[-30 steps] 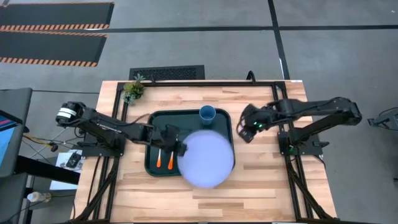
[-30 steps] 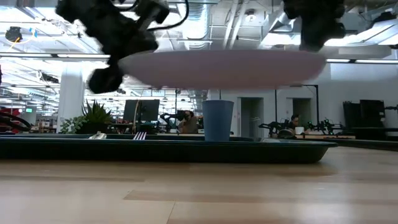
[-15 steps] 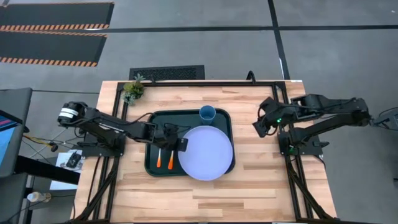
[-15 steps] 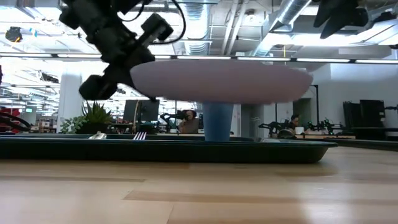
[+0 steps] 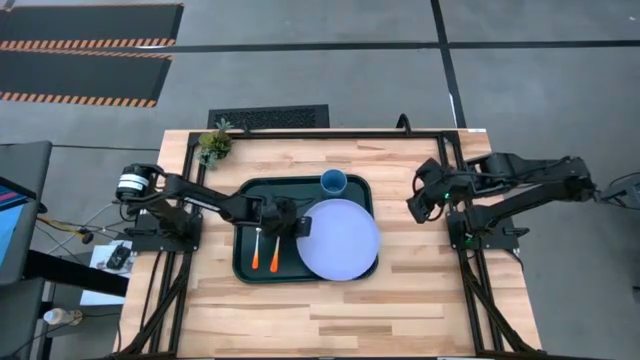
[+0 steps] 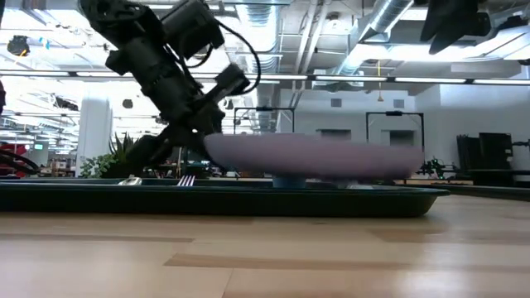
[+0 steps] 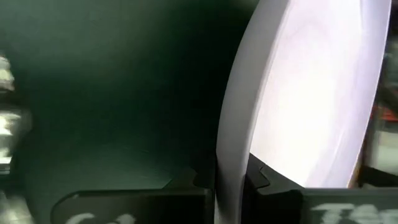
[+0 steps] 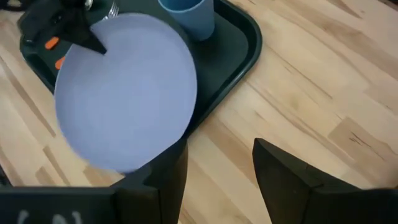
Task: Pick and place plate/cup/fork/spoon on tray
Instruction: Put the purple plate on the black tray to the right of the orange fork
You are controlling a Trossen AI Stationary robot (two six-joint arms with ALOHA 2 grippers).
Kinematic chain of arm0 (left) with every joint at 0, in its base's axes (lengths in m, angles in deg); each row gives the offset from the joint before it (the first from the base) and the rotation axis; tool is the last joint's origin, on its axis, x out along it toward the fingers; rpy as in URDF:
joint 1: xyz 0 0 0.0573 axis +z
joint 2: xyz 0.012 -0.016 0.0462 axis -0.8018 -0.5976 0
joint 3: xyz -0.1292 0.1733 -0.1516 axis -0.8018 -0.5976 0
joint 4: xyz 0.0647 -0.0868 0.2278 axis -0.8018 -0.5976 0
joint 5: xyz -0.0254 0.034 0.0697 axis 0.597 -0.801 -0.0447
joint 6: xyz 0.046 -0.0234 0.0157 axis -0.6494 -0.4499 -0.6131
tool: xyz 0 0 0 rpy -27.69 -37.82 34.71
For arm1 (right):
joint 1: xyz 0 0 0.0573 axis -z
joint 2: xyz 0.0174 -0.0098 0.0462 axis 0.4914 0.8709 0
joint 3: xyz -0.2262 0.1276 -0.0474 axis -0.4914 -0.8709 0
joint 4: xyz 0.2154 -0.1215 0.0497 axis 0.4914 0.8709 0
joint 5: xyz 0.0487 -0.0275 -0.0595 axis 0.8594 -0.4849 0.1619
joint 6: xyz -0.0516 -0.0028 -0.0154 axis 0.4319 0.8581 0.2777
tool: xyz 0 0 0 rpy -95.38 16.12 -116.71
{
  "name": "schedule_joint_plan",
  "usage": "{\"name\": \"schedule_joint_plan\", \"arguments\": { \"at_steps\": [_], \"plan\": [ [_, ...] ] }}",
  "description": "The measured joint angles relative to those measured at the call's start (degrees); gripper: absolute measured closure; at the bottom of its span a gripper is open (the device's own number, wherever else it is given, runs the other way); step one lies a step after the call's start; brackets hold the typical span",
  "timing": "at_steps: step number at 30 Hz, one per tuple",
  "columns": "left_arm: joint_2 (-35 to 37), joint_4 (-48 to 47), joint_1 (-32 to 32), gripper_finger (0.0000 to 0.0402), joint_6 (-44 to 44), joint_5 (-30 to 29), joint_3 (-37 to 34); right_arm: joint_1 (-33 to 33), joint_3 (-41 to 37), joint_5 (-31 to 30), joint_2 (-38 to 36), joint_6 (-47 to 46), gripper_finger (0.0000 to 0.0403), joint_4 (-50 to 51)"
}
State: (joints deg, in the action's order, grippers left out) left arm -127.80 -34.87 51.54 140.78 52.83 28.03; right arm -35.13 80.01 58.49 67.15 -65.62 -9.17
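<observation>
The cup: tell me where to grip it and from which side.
Grip the cup across its open rim, or just below, coming straight down. It stands upright in the tray's far corner, with the plate, held by the left gripper, close on its near side. A low sideways approach would probably meet the tray's rim or the plate.

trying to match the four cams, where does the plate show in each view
High view: the plate sits right of centre, over the tray's right half.
Low view: the plate spans the middle, just above the tray.
Left wrist view: the plate fills the right side, edge-on.
Right wrist view: the plate is upper left.
Shared landmark: the tray.
</observation>
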Motion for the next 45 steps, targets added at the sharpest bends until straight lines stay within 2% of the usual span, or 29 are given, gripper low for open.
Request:
{"name": "schedule_joint_plan", "arguments": {
  "at_steps": [8, 18, 32, 45],
  "plan": [
    [-0.24, -2.25, 2.01, 0.0399, -0.64, -0.45, -0.04, -1.42, 0.00, -0.01, 0.60, 0.04, 0.0205, -0.12],
    [-0.22, -2.66, 1.65, 0.0389, -2.14, -1.10, -0.04, -2.56, 0.00, -1.71, 0.63, 0.04, 0.0207, -0.21],
    [-0.19, -1.88, 1.47, 0.0329, -4.74, -2.55, -0.04, -2.54, 0.00, -1.87, 0.63, 0.04, 0.0207, -0.56],
    [-0.13, 0.08, 1.49, 0.0221, -8.22, -1.69, -0.04, -2.54, 0.02, -1.58, 0.63, 0.47, 0.0182, -0.54]
  ]
}}
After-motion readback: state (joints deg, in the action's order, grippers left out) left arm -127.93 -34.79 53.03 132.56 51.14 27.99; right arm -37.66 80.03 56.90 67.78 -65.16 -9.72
